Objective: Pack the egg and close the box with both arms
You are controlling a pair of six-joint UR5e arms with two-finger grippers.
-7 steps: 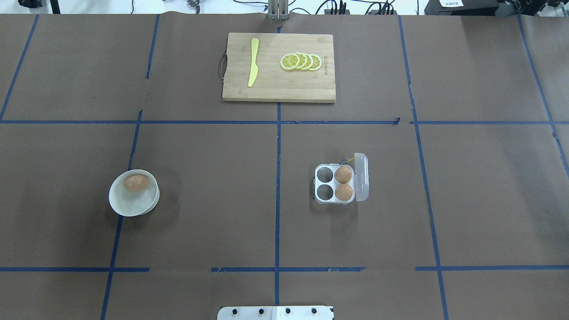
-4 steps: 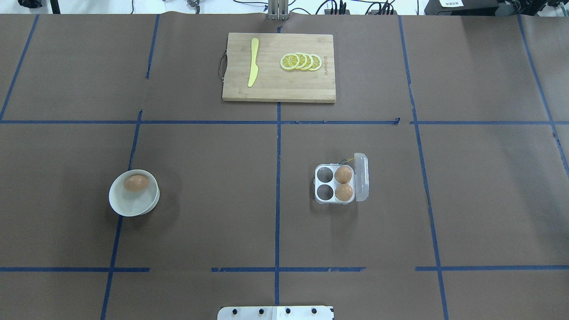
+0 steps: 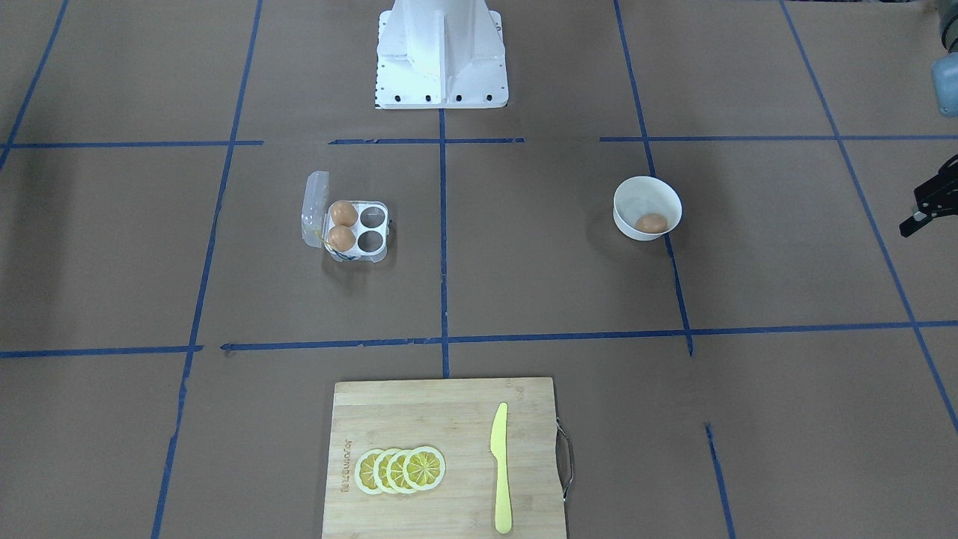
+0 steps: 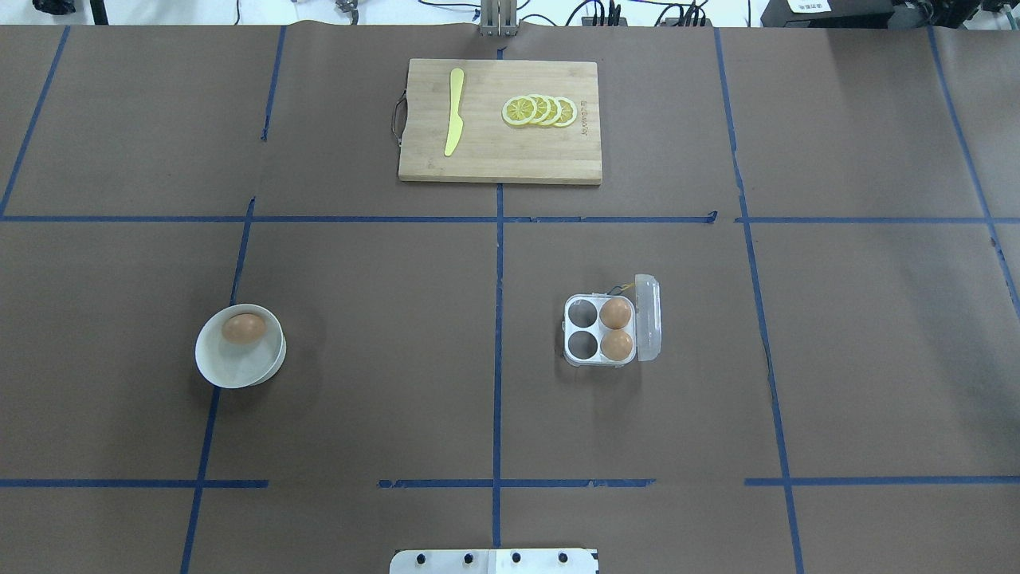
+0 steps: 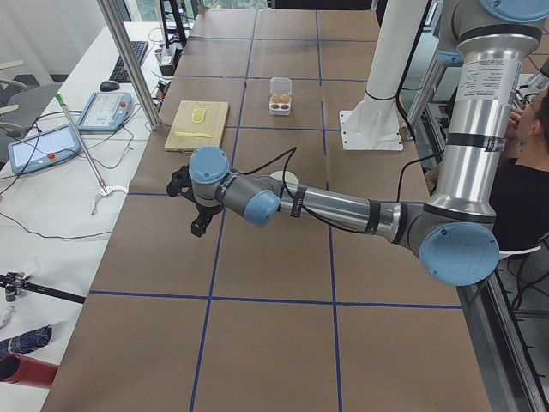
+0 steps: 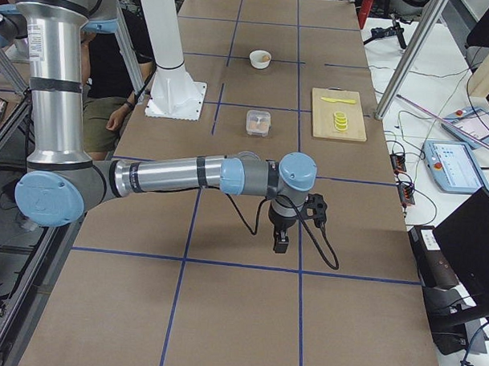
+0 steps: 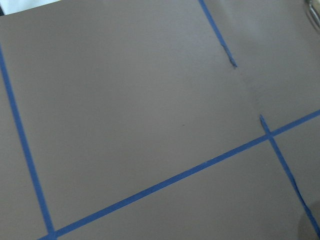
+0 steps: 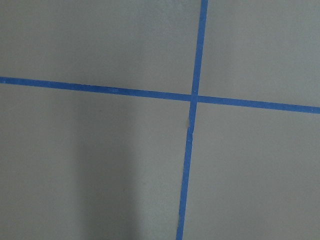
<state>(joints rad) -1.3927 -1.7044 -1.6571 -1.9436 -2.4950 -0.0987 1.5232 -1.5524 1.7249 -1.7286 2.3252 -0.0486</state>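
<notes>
While the egg sits in the bowl, the box stands open. The left gripper may be parted, but as with the right gripper, I cannot tell

The table is dull brown, ruled into a grid by blue tape lines. The egg is orange-brown, in a plain white bowl. The box is clear plastic with a whitish base, two brown eggs and a yellow string. The cutting board is pale, grained wood. The knife and lemon slices are yellow, the slices pale-rimmed with spoked segments. The pedestal is white. The left arm and right arm are silver-grey with light-blue joint caps and black cables.
</notes>
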